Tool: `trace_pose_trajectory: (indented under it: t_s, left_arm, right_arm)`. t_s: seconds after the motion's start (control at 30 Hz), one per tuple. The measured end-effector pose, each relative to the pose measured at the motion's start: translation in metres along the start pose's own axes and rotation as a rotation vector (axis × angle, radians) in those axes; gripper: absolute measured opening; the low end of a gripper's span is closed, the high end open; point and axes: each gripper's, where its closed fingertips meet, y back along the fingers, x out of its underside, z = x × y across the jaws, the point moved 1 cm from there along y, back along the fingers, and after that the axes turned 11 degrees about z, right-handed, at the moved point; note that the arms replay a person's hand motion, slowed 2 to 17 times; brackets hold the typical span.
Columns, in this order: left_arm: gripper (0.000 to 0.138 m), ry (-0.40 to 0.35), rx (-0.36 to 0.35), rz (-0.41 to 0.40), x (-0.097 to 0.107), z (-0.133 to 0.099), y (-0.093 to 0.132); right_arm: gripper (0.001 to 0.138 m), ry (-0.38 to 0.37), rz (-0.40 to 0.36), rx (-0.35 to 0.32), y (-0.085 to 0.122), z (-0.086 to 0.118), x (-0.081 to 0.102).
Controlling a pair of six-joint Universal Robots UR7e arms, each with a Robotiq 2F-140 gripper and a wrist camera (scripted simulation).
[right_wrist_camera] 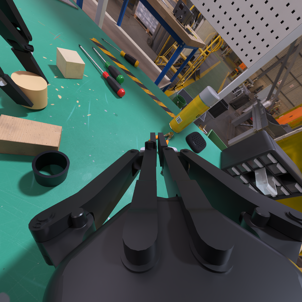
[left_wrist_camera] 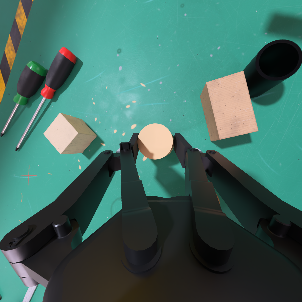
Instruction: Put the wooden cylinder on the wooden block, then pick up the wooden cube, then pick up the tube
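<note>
While upright, wooden cylinder [left_wrist_camera: 155, 140] sits between left gripper [left_wrist_camera: 155, 138] fingers.

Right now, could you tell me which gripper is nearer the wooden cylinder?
Left. The left gripper has a finger on either side of the cylinder; the right gripper hangs well away, by the table's edge.

Open green bench [left_wrist_camera: 147, 49] between cube [left_wrist_camera: 68, 134] and block [left_wrist_camera: 228, 106]: wide lane, only cylinder [left_wrist_camera: 155, 141] standing in it, left gripper [left_wrist_camera: 155, 142] clamped on its sides. Tube [left_wrist_camera: 268, 68] just behind block, touching or nearly so; tight gap there. Three screwdrivers [left_wrist_camera: 40, 85] lie beside striped edge [left_wrist_camera: 13, 45], blocking that side. Toward far corner: spray can [right_wrist_camera: 192, 109], small dark pad [right_wrist_camera: 196, 142], drawer box [right_wrist_camera: 264, 165] crowd edge near right gripper [right_wrist_camera: 156, 138].
</note>
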Motion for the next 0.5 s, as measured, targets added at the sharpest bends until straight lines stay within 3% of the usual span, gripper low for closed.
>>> trace_pose_trajectory:
  t_s: [0.5]
  left_arm:
    - [0.058,-0.025,0.015,-0.135,-0.015,-0.006,0.03]
  right_arm:
    - [0.005,-0.008,-0.007,-0.006,0.001,-0.003,0.0]
